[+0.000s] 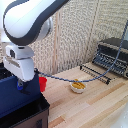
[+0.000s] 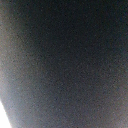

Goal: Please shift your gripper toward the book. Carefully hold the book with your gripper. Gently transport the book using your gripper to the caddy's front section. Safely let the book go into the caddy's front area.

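Exterior view: end effector (image 1: 20,84) holds book (image 1: 17,95) above caddy (image 1: 30,116).

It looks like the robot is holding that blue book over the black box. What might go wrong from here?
The book stands upright above the caddy; it may catch on the caddy's edge instead of sliding in. The red cup sits just beside the book and might get knocked. The wrist view is nearly all dark, so the grip cannot be checked.
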